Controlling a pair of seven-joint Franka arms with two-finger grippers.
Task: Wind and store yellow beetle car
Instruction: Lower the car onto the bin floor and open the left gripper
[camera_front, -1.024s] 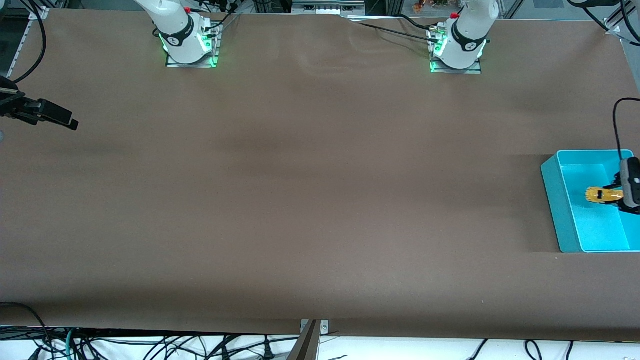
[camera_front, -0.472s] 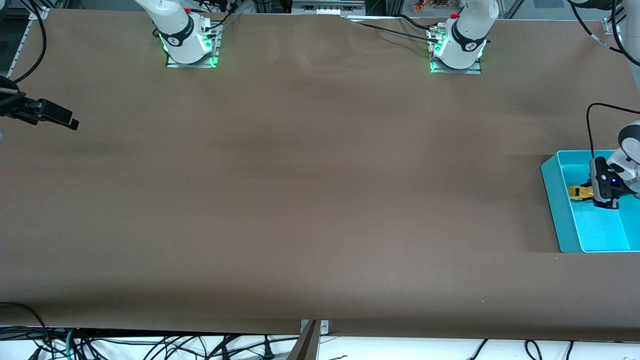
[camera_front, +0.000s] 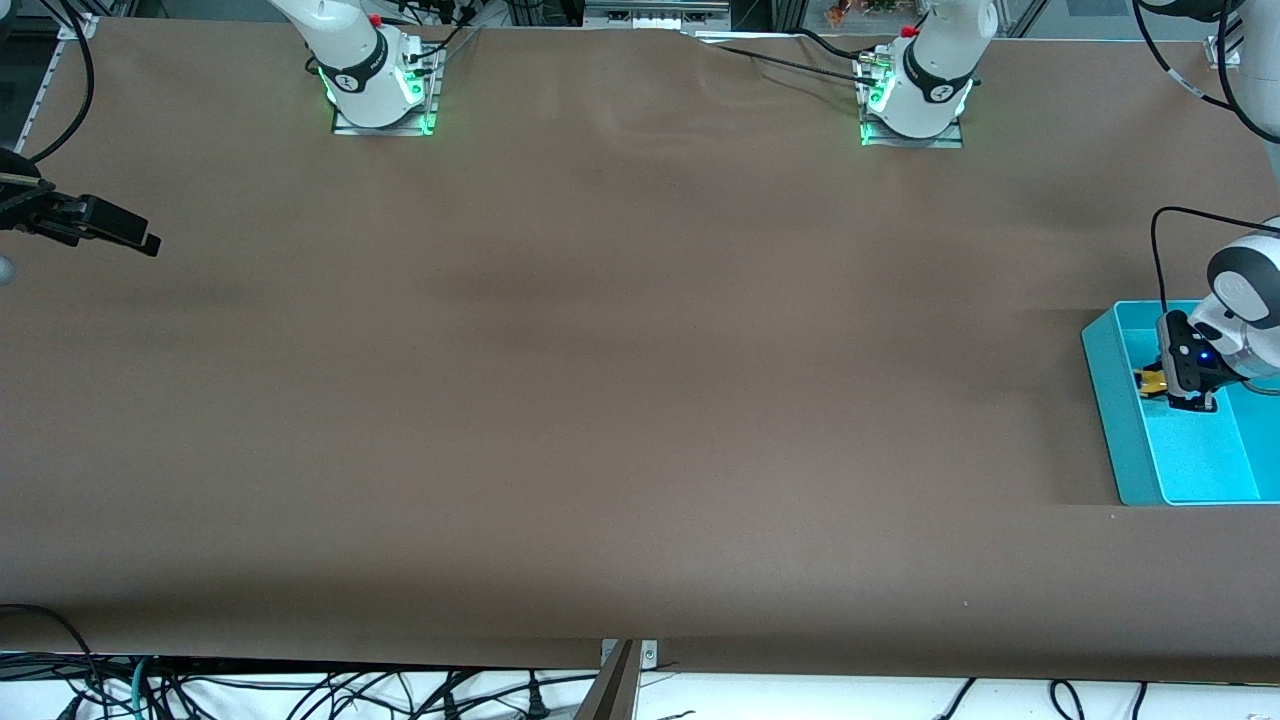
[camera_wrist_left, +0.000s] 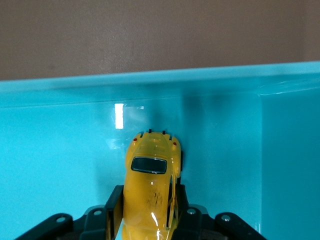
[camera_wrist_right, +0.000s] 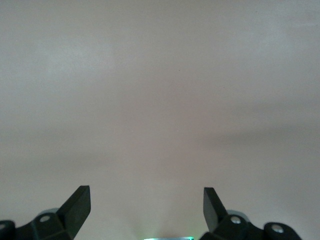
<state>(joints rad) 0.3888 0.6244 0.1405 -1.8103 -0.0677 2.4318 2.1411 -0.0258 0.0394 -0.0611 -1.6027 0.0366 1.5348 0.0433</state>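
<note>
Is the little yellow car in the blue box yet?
In, but held: the left gripper grips the car low inside the box.

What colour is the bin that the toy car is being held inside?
Teal; the bin shows best in the left wrist view, around the yellow beetle car.

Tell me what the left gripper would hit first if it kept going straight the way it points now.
Probably the teal bin. The left gripper, jaws shut on the yellow beetle car, points at the bin's floor, so the car or the fingertips would likely touch there first. How much gap remains is unclear.

Left gripper (camera_front: 1160, 385) clamped, right gripper (camera_front: 150, 245) agape.
</note>
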